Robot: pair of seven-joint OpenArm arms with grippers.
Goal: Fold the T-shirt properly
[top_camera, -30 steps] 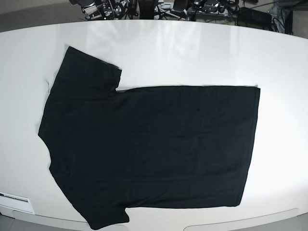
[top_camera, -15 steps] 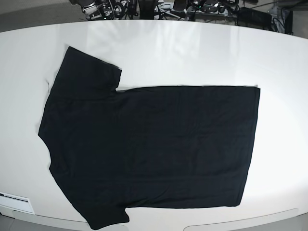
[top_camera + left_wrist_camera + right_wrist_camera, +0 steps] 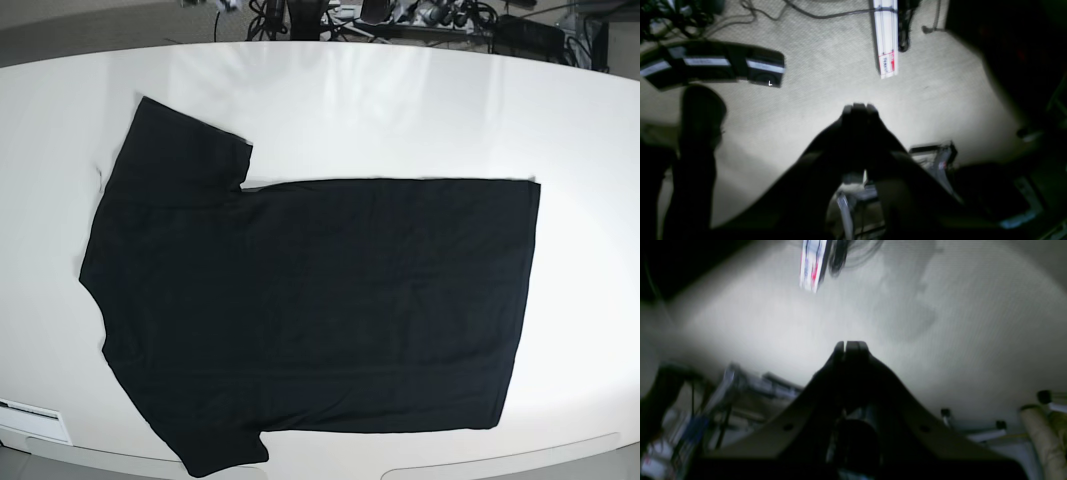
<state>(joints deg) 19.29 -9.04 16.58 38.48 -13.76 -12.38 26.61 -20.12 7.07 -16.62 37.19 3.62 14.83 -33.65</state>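
Observation:
The black T-shirt (image 3: pixel 300 300) lies spread flat on the white table (image 3: pixel 400 110), plain side up, with its sleeves at the left and its hem at the right. No arm shows in the base view. My left gripper (image 3: pixel 859 108) appears in the left wrist view with its fingers together, hanging over carpeted floor and holding nothing. In the right wrist view my right gripper (image 3: pixel 850 345) is likewise shut and empty above the floor.
A black foot-pedal unit (image 3: pixel 711 66) and a white cable duct (image 3: pixel 886 36) lie on the carpet. Metal frame parts (image 3: pixel 933 156) stand below the left gripper. Cables and equipment (image 3: pixel 400 15) crowd the space behind the table's far edge.
The dark equipment at the table's far left edge has drawn back out of the base view. The T-shirt has not moved.

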